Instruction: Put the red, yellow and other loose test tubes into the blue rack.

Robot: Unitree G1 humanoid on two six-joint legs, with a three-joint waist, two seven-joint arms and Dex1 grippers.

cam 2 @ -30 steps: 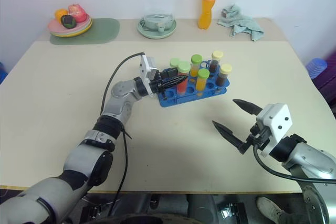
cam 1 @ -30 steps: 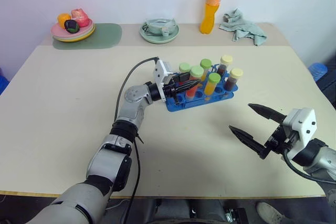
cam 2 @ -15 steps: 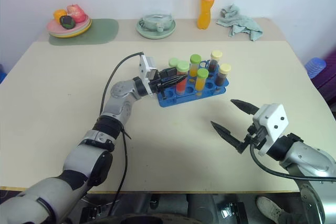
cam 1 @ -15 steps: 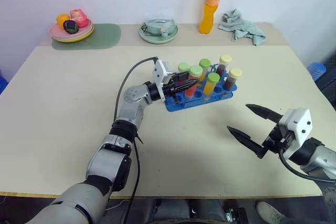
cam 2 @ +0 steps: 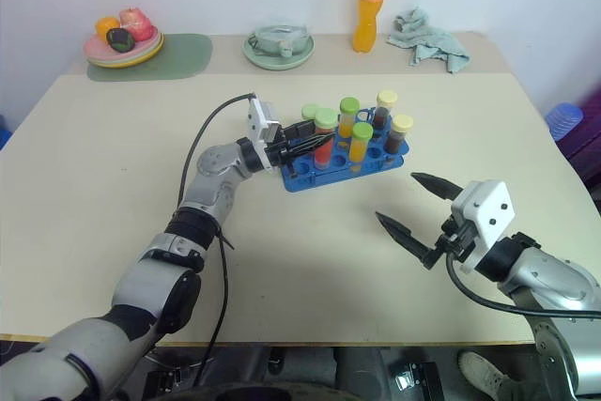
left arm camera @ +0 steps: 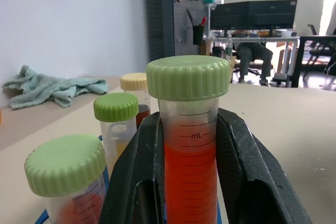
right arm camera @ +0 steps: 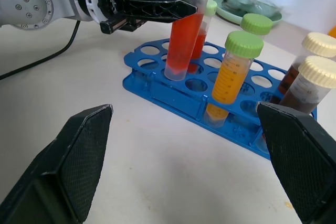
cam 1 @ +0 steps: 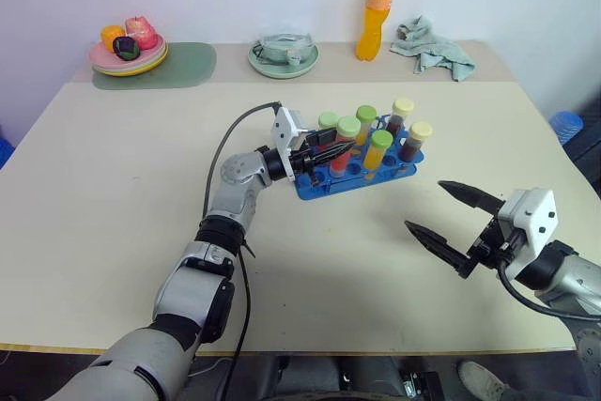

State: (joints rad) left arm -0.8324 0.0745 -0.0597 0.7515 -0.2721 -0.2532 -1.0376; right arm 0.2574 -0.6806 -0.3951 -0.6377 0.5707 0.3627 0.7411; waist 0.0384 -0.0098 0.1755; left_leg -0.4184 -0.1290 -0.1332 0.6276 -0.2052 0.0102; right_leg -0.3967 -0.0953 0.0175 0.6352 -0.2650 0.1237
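The blue rack (cam 1: 355,182) stands mid-table and holds several capped tubes, among them a yellow-orange one with a green cap (cam 1: 378,150) and two brown ones with cream caps (cam 1: 413,141). My left gripper (cam 1: 329,152) reaches in from the rack's left and is shut on a red tube with a green cap (right arm camera: 184,40). That tube leans slightly, with its lower end above the rack's front-left part. My right gripper (cam 1: 424,206) hangs open and holds nothing, above the table to the front right of the rack.
Along the far edge are a plate of fruit (cam 1: 130,49) on a green mat (cam 1: 183,65), a pale green dish (cam 1: 284,53), an orange drink bottle (cam 1: 378,7) and a crumpled green cloth (cam 1: 432,47).
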